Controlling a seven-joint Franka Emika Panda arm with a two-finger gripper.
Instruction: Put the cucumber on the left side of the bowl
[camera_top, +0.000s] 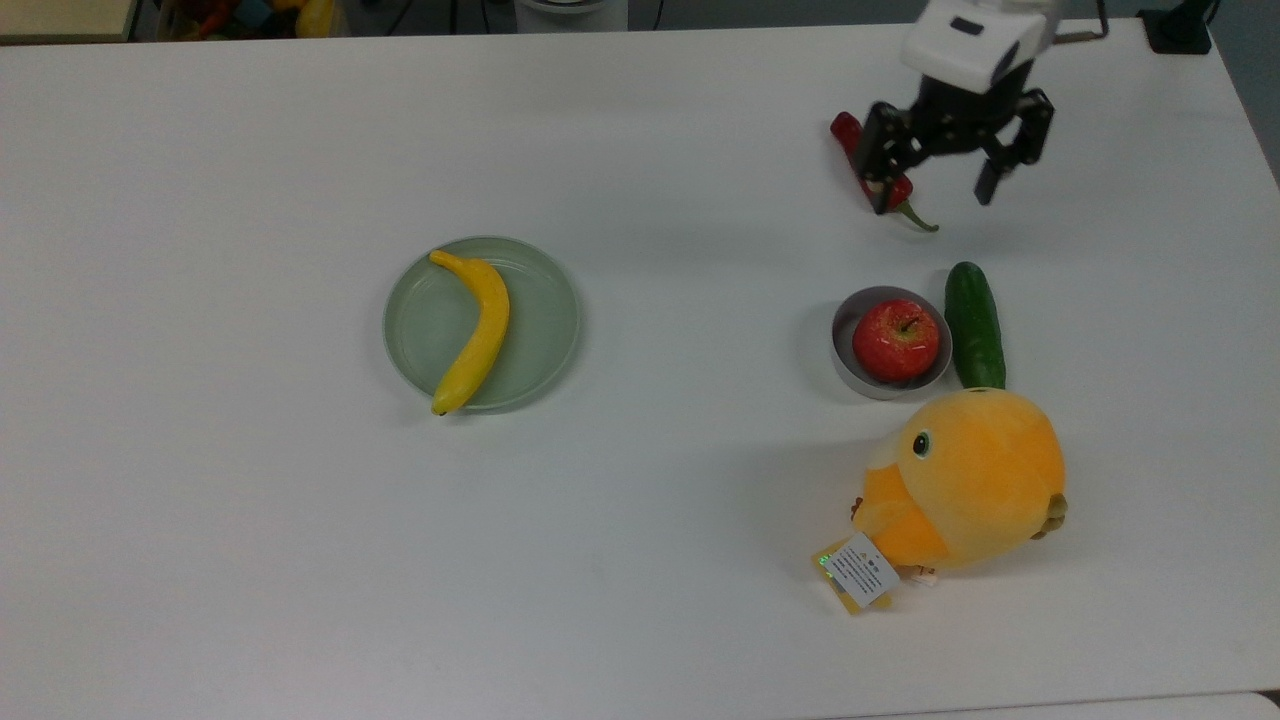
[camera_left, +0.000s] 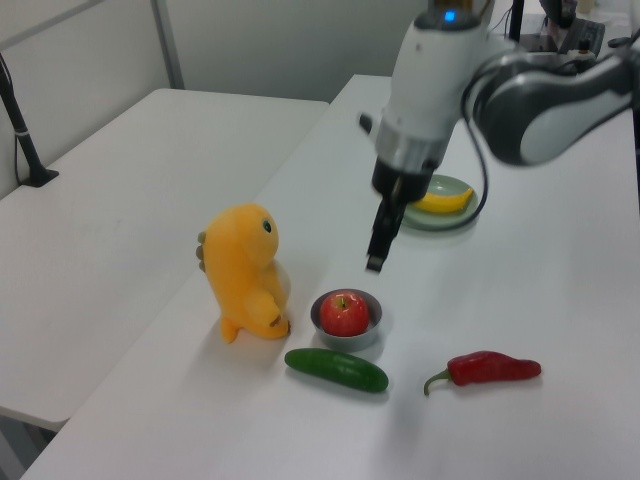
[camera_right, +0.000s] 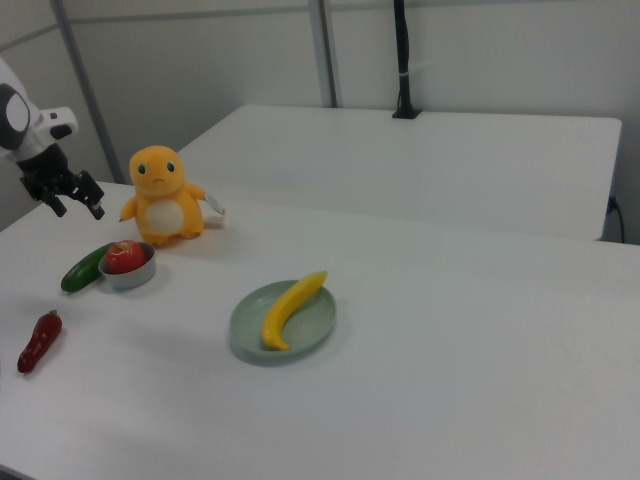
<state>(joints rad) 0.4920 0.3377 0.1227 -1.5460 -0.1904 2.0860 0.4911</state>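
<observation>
- The cucumber (camera_top: 975, 323) is dark green, smooth and straight with rounded ends. It lies flat on the bench (camera_top: 640, 550), just beside the bowl (camera_top: 846, 355) on the top view's right, nothing gripping it.
- The bowl is small, round and grey with upright walls, and holds a red apple (camera_top: 896, 339).
- The gripper (camera_top: 934, 178) hangs in the air well above the bench, away from the cucumber, its black fingers (camera_top: 880, 195) spread apart and empty.
- A red chili (camera_top: 868, 165) lies past the bowl; in the top view one finger overlaps it.
- An orange plush (camera_top: 968, 479) stands by the cucumber's other end and covers its tip in the top view.
- A banana (camera_top: 473, 331) rests on a pale green plate (camera_top: 548, 325), well apart from the bowl.
- The bench is plain white; a second white table (camera_right: 420, 165) and grey partitions stand behind.
- In the top view the arm is cut off by the upper edge.
</observation>
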